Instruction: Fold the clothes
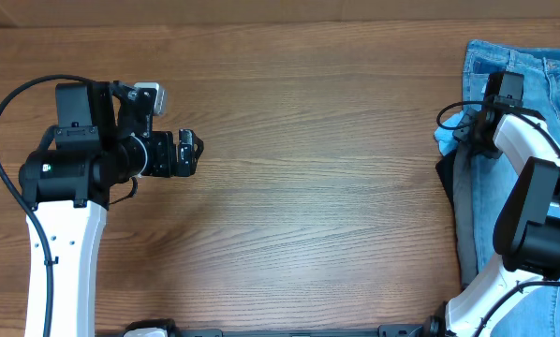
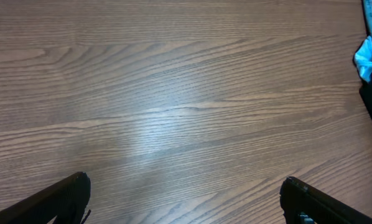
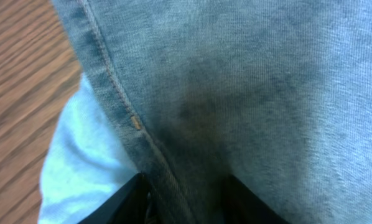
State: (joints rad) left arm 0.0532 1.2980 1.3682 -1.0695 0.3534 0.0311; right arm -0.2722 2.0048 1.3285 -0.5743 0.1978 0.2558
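Pressing into the jeans beside the sky-blue garment, the right pincer, grip impossible to tell, may snag both, while the left pincer hangs open.

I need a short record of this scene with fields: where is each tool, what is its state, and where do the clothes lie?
left tool: open, over the bare table, holding nothing
right tool: down on the jeans, denim between its jaws; grip unclear
jeans: at the table's right edge
other clothes: sky-blue garment and black garment showing at the jeans' left edge
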